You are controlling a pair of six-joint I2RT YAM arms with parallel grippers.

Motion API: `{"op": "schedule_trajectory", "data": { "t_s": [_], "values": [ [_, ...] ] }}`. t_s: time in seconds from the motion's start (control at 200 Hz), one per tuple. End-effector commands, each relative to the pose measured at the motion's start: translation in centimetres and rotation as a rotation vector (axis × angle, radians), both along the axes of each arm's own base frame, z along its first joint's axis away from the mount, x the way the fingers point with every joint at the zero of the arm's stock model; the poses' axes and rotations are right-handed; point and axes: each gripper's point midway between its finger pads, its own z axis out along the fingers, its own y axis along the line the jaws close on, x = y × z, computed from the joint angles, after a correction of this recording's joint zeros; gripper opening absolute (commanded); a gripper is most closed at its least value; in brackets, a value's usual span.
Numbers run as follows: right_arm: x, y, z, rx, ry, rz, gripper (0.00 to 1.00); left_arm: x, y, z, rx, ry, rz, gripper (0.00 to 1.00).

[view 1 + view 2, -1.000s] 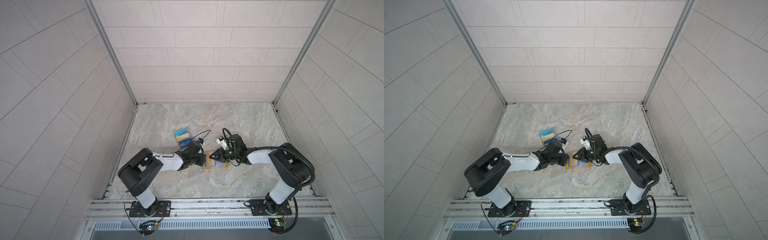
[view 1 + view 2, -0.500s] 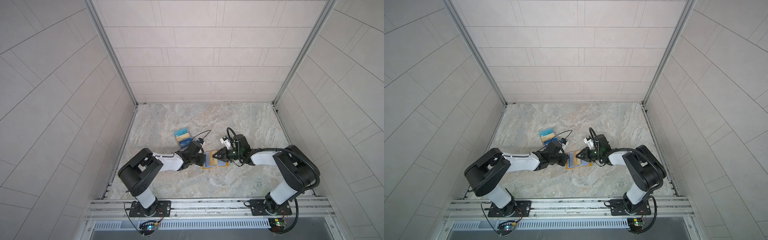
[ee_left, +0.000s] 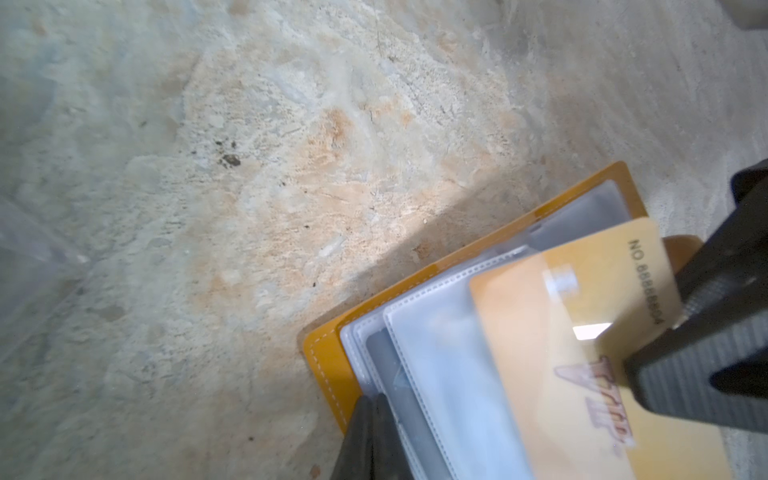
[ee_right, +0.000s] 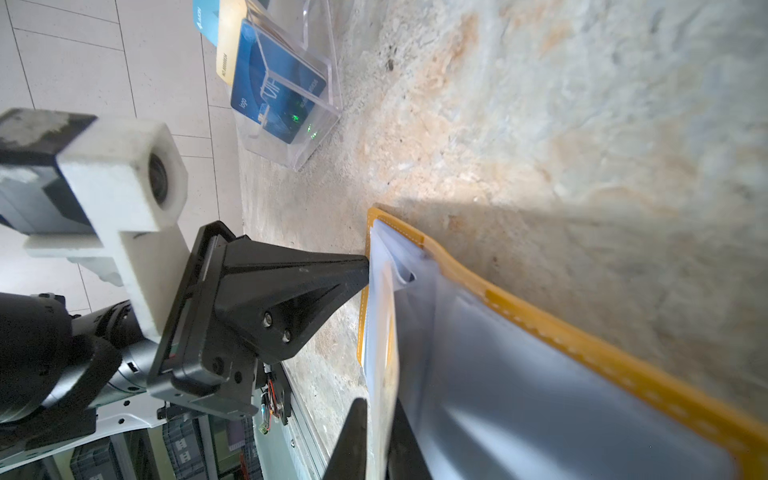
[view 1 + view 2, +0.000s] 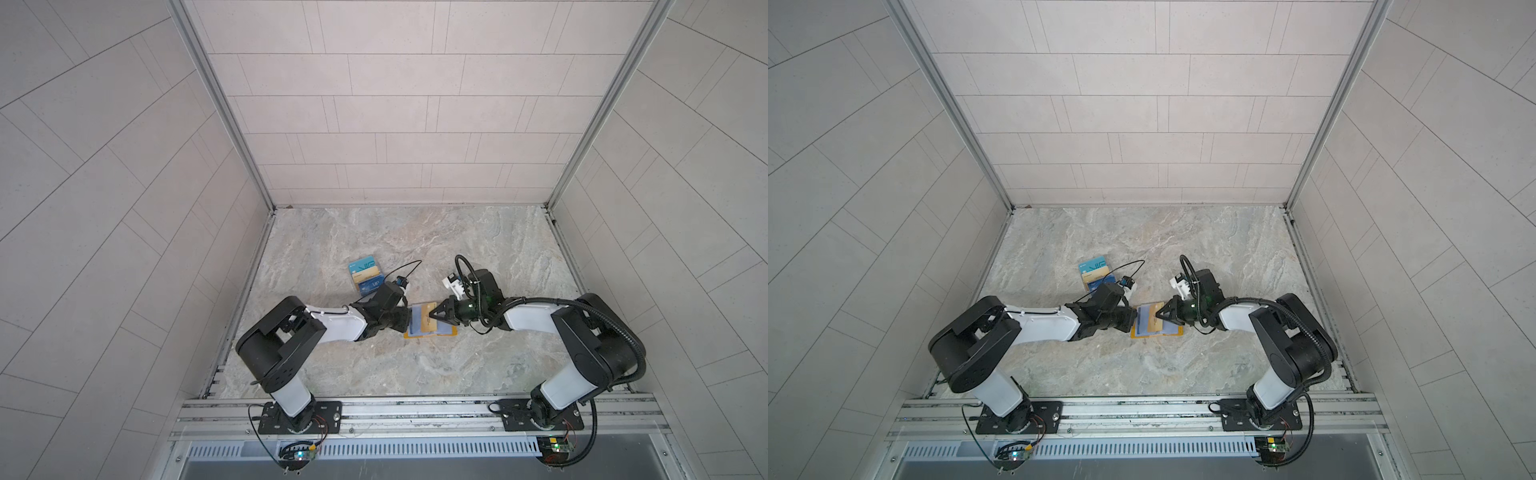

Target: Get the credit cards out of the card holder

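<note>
**Gold card clamped by the right hand over the open card holder**

The right hand (image 4: 378, 405) is closed on the gold card (image 3: 561, 332). One finger is set against each face near the card's edge, and only the card's thickness is left between them. The card is held tilted above the clear sleeves (image 3: 432, 357) of the card holder (image 3: 328, 361). Whether its far end is tucked into a sleeve cannot be told. Brown "VIP" lettering and a printed number are shown on its face.

The left hand (image 4: 365, 266) is brought fully together, with no gap between its fingers. Its tip is set against the holder's edge on the side away from the right hand. Whether a sleeve is pinched there cannot be told.

The card holder (image 5: 432, 334) is laid open and flat on the worktop (image 5: 374, 365), between the two hands in both top views. A clear stand (image 4: 291, 137) is placed apart from the holder, on the left hand's side and toward the back wall. A blue card (image 4: 274, 87) is stood in it, with further cards behind.
</note>
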Motion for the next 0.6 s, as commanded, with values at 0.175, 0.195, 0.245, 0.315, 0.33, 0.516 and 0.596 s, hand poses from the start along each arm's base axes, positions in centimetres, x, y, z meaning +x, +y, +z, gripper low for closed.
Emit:
{"op": "schedule_trajectory", "data": {
  "t_s": [0.175,0.195,0.245,0.315,0.33,0.516,0.596],
  "values": [
    [0.1,-1.1,0.9,-0.071,-0.050,-0.001,0.08,-2.1,1.8,-2.0,0.098,0.087,-0.014,0.13],
    [0.0,-1.2,0.8,-0.076,-0.048,0.001,0.08,-2.1,1.8,-2.0,0.096,0.088,-0.013,0.14],
    [-0.3,-1.4,0.6,-0.093,-0.043,0.002,0.07,-2.1,1.8,-1.9,0.094,0.085,-0.013,0.15],
    [-0.5,-1.7,0.4,-0.116,-0.042,0.005,0.06,-2.1,1.7,-1.7,0.089,0.083,-0.014,0.18],
    [-0.6,-1.8,0.3,-0.122,-0.040,0.006,0.06,-2.1,1.7,-1.6,0.088,0.083,-0.013,0.19],
    [-0.3,-2.6,1.3,-0.193,-0.084,0.010,0.05,-2.0,1.9,-0.6,0.078,0.060,-0.003,0.27],
    [-0.4,-3.1,1.6,-0.229,-0.103,0.013,0.05,-1.9,1.8,0.1,0.066,0.049,-0.005,0.30]
  ]
}}
